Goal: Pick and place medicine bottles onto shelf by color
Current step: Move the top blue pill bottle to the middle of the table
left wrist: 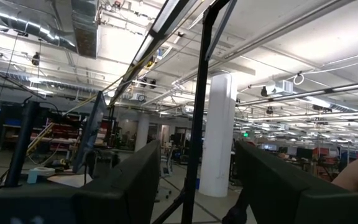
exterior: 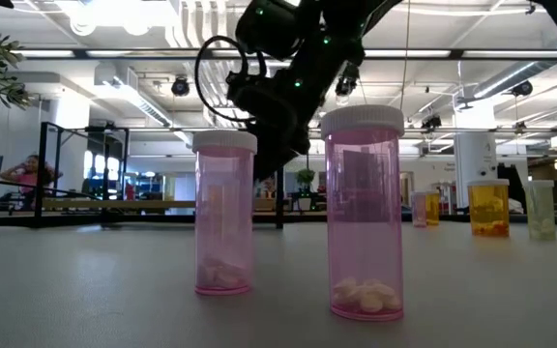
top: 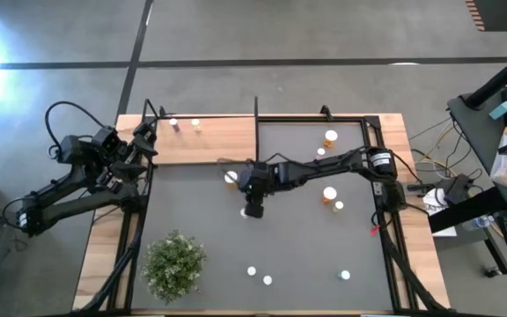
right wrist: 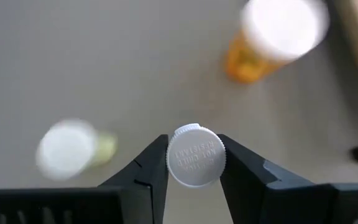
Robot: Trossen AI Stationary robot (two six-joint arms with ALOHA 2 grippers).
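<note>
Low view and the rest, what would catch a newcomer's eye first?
Two pink bottles stand close to the low camera, white-capped, with pills at the bottom. Mid-table, the right gripper has its fingers shut on a white cap. The left gripper waits by the shelf, where two bottles already stand.

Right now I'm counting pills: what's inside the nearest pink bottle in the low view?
White pills lie heaped on the floor of the nearest pink bottle; above them it looks empty. Its white cap hides the very top.
</note>
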